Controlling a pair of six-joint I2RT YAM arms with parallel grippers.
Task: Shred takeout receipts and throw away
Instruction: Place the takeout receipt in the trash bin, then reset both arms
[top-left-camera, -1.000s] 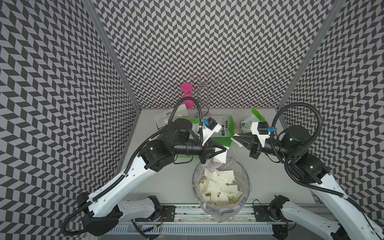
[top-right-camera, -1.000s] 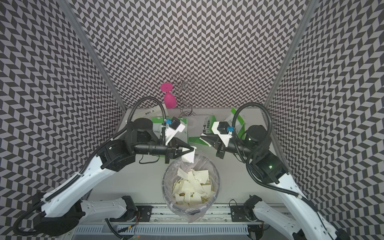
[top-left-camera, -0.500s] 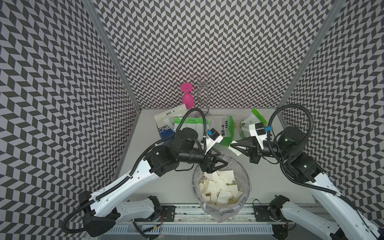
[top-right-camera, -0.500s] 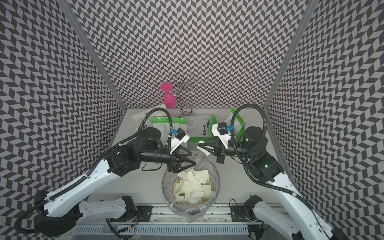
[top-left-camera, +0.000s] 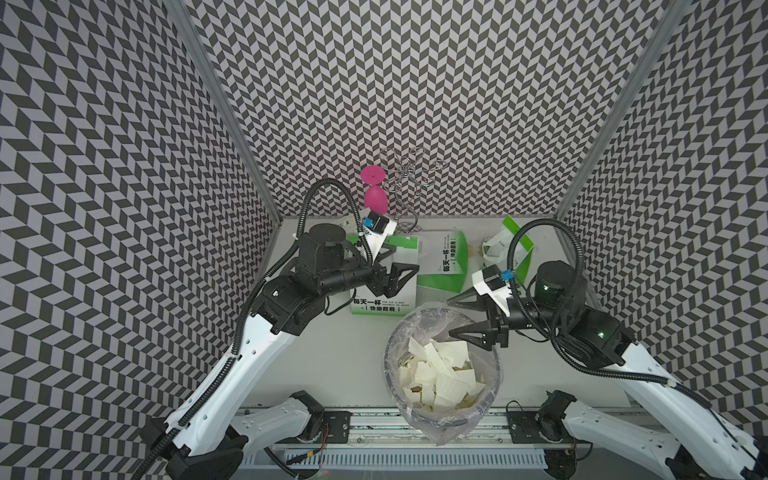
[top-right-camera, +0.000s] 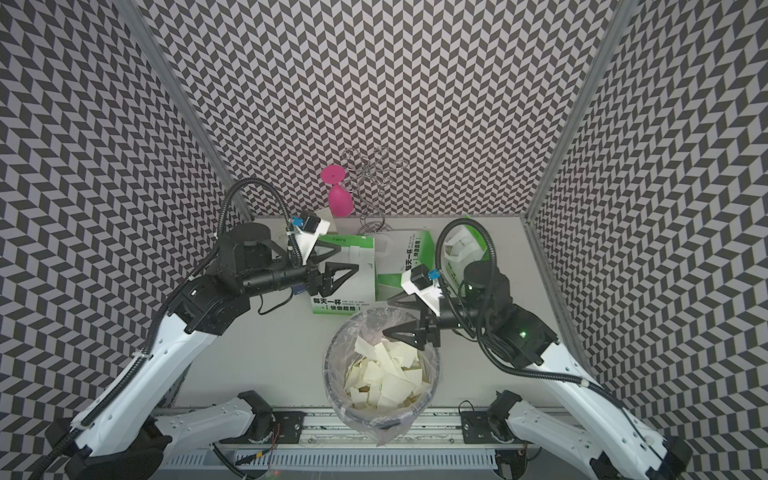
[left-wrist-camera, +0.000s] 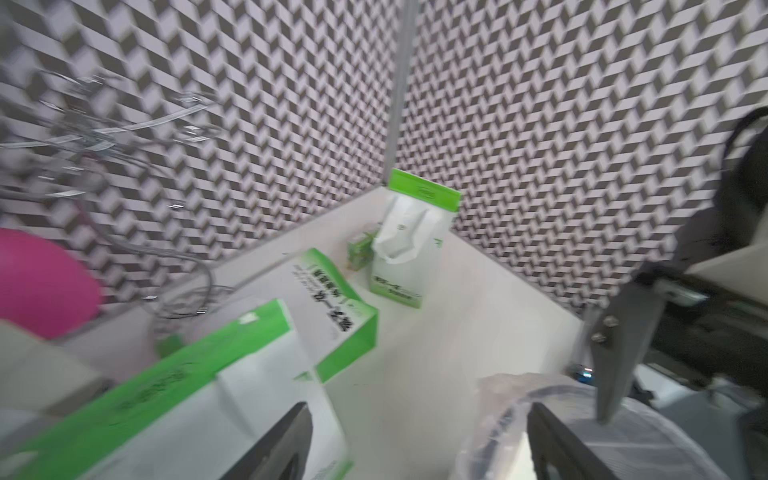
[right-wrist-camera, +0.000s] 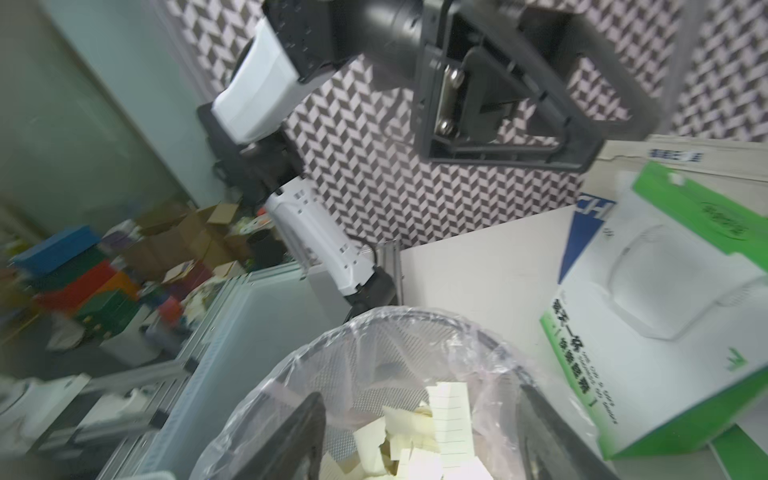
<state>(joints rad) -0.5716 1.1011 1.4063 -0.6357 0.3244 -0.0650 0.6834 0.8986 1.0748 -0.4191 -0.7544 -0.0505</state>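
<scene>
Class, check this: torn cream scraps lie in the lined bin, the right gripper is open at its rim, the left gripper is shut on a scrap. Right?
Not quite: the left gripper is open and empty, as both top views show. The scraps, the bin and the open right gripper are as stated.

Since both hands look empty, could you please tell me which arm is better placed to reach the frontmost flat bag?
Probably the left: the left hand hovers open right over that bag, while the right hand, also open, sits above the rim of the bin.
</scene>
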